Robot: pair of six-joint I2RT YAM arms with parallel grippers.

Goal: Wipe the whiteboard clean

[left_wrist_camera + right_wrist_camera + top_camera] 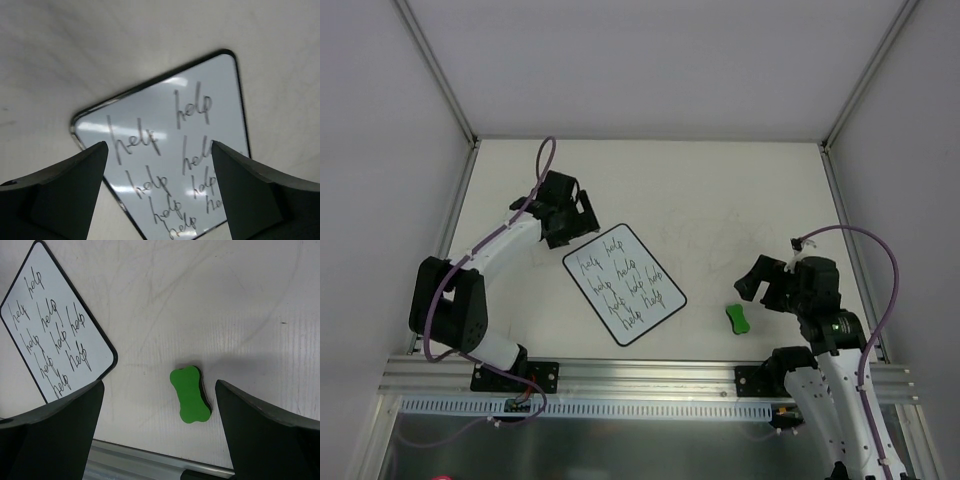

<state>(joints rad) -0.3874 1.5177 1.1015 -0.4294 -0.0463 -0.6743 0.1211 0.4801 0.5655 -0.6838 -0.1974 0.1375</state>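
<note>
**Desk:** So, what does the right gripper (160, 385) show?

**Photographer:** Its fingers are spread wide with nothing between them, and it hangs over the near right part of the table (720, 190). On the table under it, framed between the two fingers in the wrist view, lies the green bone-shaped eraser (190, 396). It lies flat, its long axis running roughly near to far.

**Desk:** And the left gripper (160, 145)?

**Photographer:** Also spread and empty, poised by the far left edge of the whiteboard (624, 284). The whiteboard lies flat mid-table, turned at an angle, with the eraser well apart to its right. The handwriting (50, 337), "help" repeated many times, covers its face, and nothing looks wiped.

**Desk:** So the step in hand is picking up the eraser?

**Photographer:** Not yet; the left gripper is moving in to hold the whiteboard's edge. To pick up the eraser well, the right gripper should centre over the eraser's narrow waist. It should turn so the fingers close across the short width, then descend until the tips nearly meet the table before closing. A grip taken too high could tilt the eraser, which should meet the whiteboard flat.

**Desk:** Any risk at the whiteboard?

**Photographer:** It looks light and may slide under a stroke. The left gripper seems well placed to pin an edge.
</note>
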